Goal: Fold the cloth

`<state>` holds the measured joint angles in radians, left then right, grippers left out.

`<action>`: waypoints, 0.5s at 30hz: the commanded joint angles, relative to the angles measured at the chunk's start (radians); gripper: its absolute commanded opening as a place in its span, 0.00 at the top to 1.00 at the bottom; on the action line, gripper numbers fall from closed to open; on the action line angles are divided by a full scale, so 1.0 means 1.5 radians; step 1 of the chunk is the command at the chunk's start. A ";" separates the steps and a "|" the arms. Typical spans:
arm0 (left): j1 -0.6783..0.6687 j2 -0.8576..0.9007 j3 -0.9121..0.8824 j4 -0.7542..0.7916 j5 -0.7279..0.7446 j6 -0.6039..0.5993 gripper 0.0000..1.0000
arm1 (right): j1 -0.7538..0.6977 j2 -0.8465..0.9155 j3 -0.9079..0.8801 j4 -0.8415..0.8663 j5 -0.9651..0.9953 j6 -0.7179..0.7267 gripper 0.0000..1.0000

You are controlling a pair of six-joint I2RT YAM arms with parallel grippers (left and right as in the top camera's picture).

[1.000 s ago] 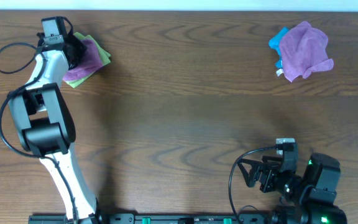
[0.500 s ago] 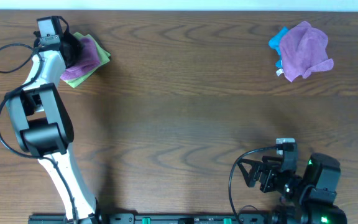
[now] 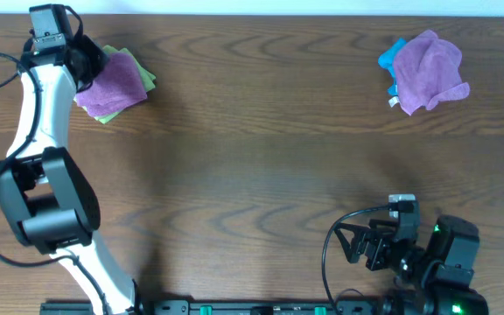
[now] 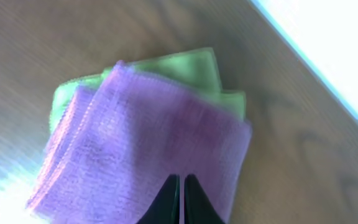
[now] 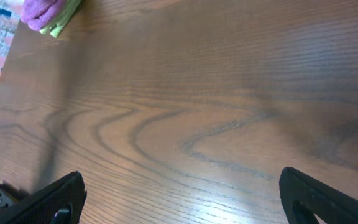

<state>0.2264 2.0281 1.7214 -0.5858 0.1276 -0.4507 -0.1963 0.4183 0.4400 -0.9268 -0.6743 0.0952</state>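
Nearest, on the right, the right gripper [image 3: 346,243] stands wide and empty over the bare table [image 3: 252,166]. The middle is open wood, with ample room for moving. At the far left, the cloth [image 4: 148,149] lies folded in neat layers on the green cloth [image 4: 185,68], close to the table's far edge. The left gripper [image 4: 182,186] hovers over it, pinched shut (nothing visible between its fingers). Folding looks done; only pulling away is left. A purple-and-blue bunch [image 3: 427,70] sits far right, well apart.

No text, number or sign can be read. The white tag [image 3: 394,102] on the bunched purple cloth [image 3: 429,68] is illegibly small.
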 commanded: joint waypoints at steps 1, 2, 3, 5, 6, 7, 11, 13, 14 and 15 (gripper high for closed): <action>-0.001 -0.047 0.012 -0.053 -0.005 0.081 0.94 | -0.005 -0.004 -0.004 -0.001 -0.007 0.003 0.01; -0.002 -0.057 0.012 -0.075 -0.007 0.099 0.94 | -0.005 -0.004 -0.004 -0.001 -0.007 0.003 0.01; -0.006 -0.073 0.012 -0.110 -0.020 0.119 0.94 | -0.005 -0.004 -0.004 -0.001 -0.007 0.003 0.01; -0.017 -0.105 0.012 -0.178 -0.046 0.150 0.94 | -0.005 -0.004 -0.004 -0.001 -0.007 0.003 0.01; -0.023 -0.121 0.012 -0.212 -0.046 0.167 0.94 | -0.005 -0.004 -0.004 -0.001 -0.007 0.003 0.01; -0.027 -0.132 0.012 -0.233 -0.048 0.173 0.94 | -0.005 -0.004 -0.004 -0.001 -0.007 0.003 0.01; -0.043 -0.187 0.012 -0.325 -0.047 0.173 0.61 | -0.005 -0.004 -0.004 -0.001 -0.007 0.003 0.01; -0.043 -0.205 0.012 -0.366 -0.052 0.173 0.03 | -0.005 -0.004 -0.004 -0.001 -0.007 0.003 0.01; -0.043 -0.215 0.012 -0.390 -0.061 0.174 0.05 | -0.005 -0.004 -0.004 -0.001 -0.007 0.003 0.01; -0.042 -0.222 0.012 -0.411 -0.065 0.174 0.05 | -0.005 -0.004 -0.004 -0.001 -0.007 0.003 0.01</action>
<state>0.1589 1.7325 1.7237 -1.1622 0.0669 -0.2073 -0.1963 0.4175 0.4400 -0.9264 -0.6743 0.0952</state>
